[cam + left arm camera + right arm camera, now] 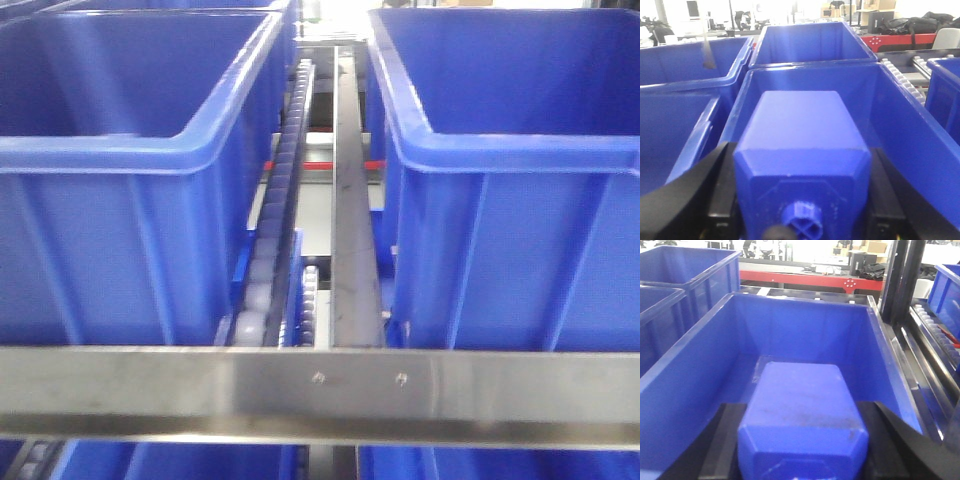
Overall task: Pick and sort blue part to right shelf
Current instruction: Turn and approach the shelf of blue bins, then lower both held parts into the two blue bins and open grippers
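Gripping the blue part (800,125) in my left claw (801,162), I have the black fingers (715,195) pressed against both of its sides, and its ribbed cap (802,227) shows at the bottom centre of the left wrist view. Beyond and below the part lies an open blue bin (810,82), with more bins at the upper left and top of the frame.

My right claw (802,420) is clamped on another blue block (802,395) above a deep bin (805,325) that fills the middle of the right wrist view; I cannot see a cap on this block.

From the front, the right shelf (320,392) shows its steel cross rail along the bottom, two large bins – left bin (110,155) and right bin (520,150) – and a grey roller track (282,190) between them.
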